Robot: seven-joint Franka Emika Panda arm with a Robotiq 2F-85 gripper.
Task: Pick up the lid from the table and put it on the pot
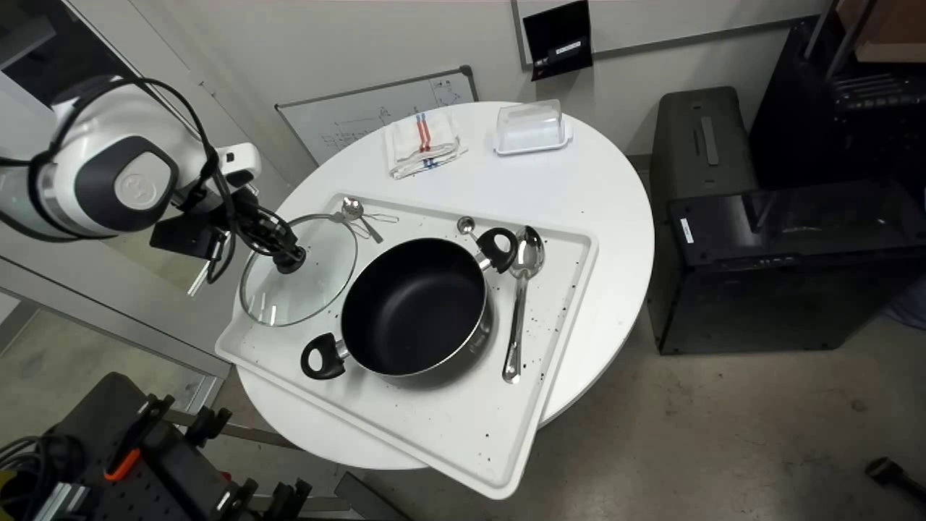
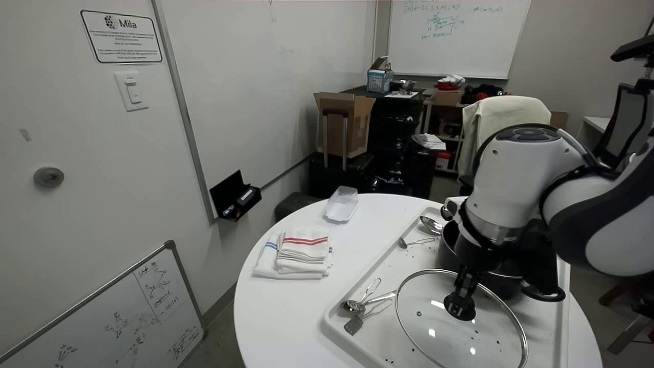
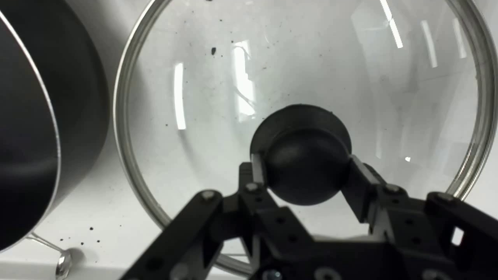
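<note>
The clear glass lid (image 1: 322,253) with its metal rim is at the tray's left part in an exterior view; it also shows in an exterior view (image 2: 434,327) and the wrist view (image 3: 350,77). My gripper (image 3: 306,167) has a finger against each side of the lid's dark knob and is shut on it, also seen in both exterior views (image 1: 289,259) (image 2: 461,301). Whether the lid is raised off the tray, I cannot tell. The black pot (image 1: 416,304) stands uncovered beside the lid; it shows at the wrist view's left (image 3: 23,116) and is partly hidden by my arm (image 2: 445,253).
A white tray (image 1: 463,449) on the round table (image 1: 615,217) bears the pot. A large spoon (image 1: 527,253) lies beyond the pot. Small utensils (image 1: 352,208) and a ladle (image 1: 466,226) lie along the tray's back edge. Folded towels (image 1: 423,141) and a butter dish (image 1: 532,130) stand behind.
</note>
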